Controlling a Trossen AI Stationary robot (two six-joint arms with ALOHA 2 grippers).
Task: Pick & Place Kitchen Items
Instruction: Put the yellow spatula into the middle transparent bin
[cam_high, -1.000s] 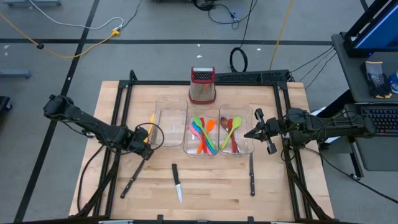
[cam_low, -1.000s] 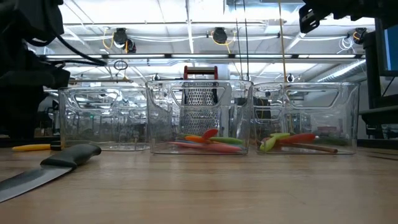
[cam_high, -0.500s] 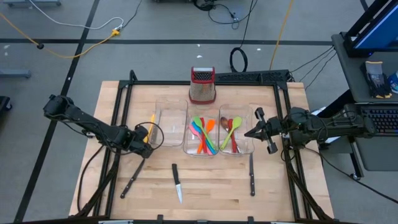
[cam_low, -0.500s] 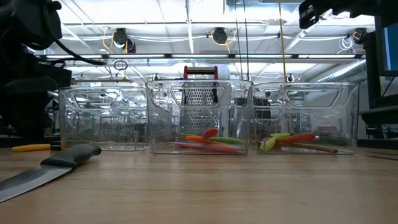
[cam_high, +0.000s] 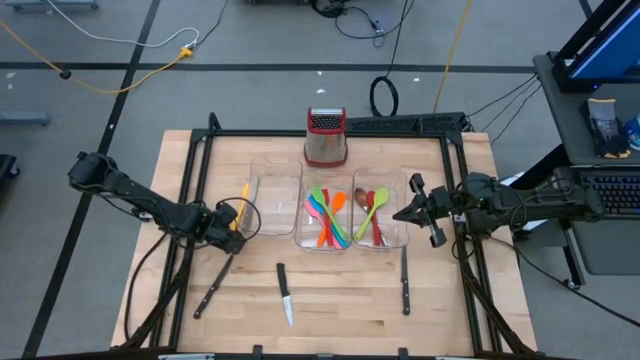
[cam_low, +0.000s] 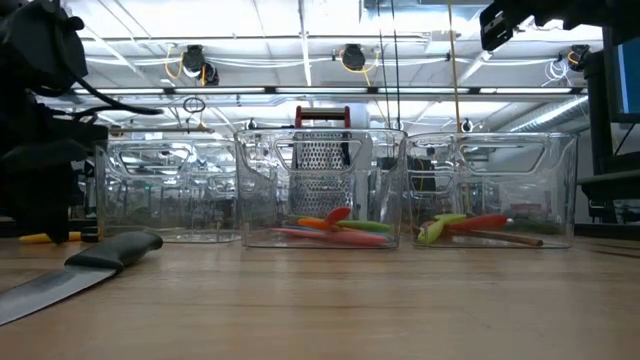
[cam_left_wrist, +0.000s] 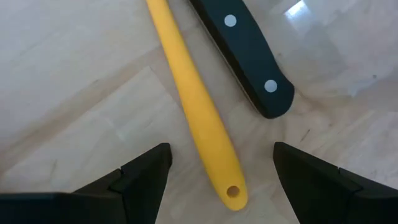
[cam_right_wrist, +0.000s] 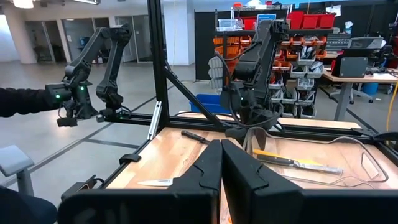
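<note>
Three clear bins (cam_high: 270, 200) are seen in a row on the surface (cam_high: 340, 300), in front of a box grater (cam_high: 325, 137). The middle bin (cam_high: 325, 215) holds a bundle of coloured utensils (cam_high: 325, 215), red, green, orange, blue and pink as far as can be told. The right-hand bin (cam_high: 381, 218) holds a green spoon (cam_high: 375, 208), a red one and a brown one. The left bin appears to hold nothing in the high view. The sorting is judged to be a good part done.

Five items are noted outside the bins. A yellow utensil (cam_left_wrist: 196, 109) lies on the surface just beside the left bin, and a black-handled knife (cam_left_wrist: 245, 53) lies close beside it, apparently without touching. A second knife (cam_high: 285, 295) lies in the middle foreground, a third (cam_high: 405, 280) near the right front of the bins and a fourth near the left front.

The left pincer (cam_left_wrist: 221, 168) is positioned low over the handle end of the yellow utensil, fingers (cam_left_wrist: 143, 171) spread wide to either side of it, nothing gripped. A grasp of that handle is judged the step in hand.

The right pincer (cam_right_wrist: 221, 171) is held raised beside the right-hand bin, fingers pressed together and empty.
</note>
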